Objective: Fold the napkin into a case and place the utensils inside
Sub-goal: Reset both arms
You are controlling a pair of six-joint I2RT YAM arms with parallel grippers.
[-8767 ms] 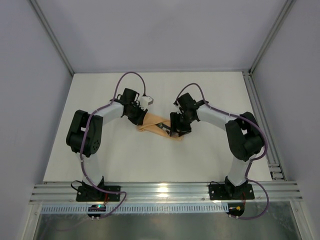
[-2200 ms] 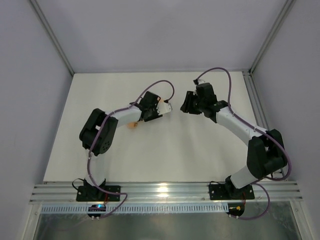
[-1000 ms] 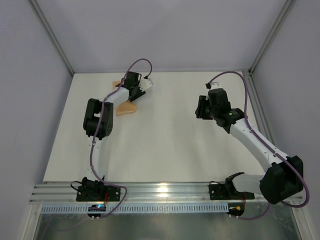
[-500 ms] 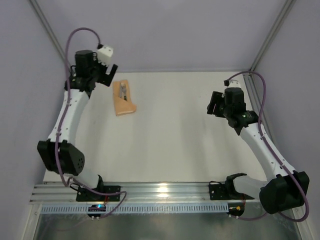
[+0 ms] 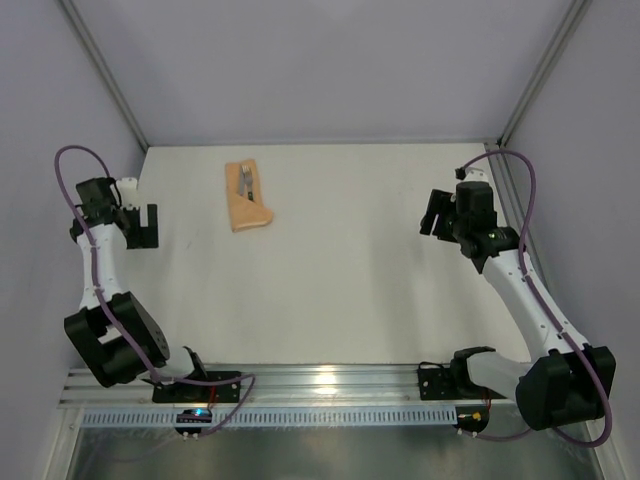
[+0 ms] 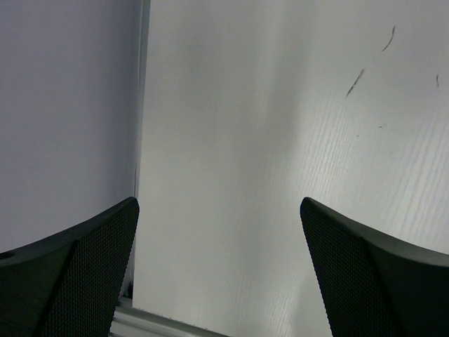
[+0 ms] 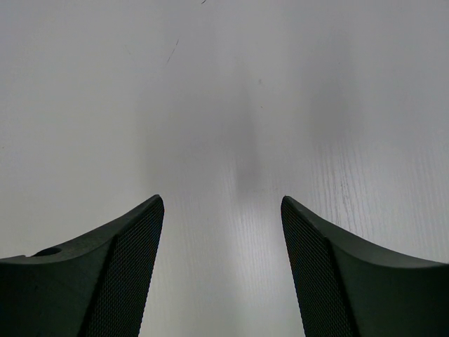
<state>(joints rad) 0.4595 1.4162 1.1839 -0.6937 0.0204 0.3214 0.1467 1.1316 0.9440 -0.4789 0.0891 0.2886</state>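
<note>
Jaws on the left gripper (image 6: pixel 218 203) stand wide apart with nothing between them; its wrist camera shows only bare table (image 6: pixel 280 126) and the side wall (image 6: pixel 63 105) past the two dark fingers (image 6: pixel 84 267). Those on the right gripper (image 7: pixel 221 200) are also parted and hold nothing, with plain white surface filling the gap. From above, both arms are well apart from the work: the left one hangs out at the far left edge of the table, the right one over its right side, and neither touches anything. Between them, towards the back left corner, lies the case (image 5: pixel 247 197), a narrow peach-orange pouch resting flat with its long side running roughly front to back. Silver and dark metal shows on its farther half, which I take to be the ends of the utensils (image 5: pixel 245 183) tucked into the fold; the handles are hidden, and at this size I cannot tell whether both knife and fork are there. No loose utensil is in sight elsewhere on the table. Judging from that, the folding and the loading both look finished, and little seems left beyond the arms parking themselves.
</note>
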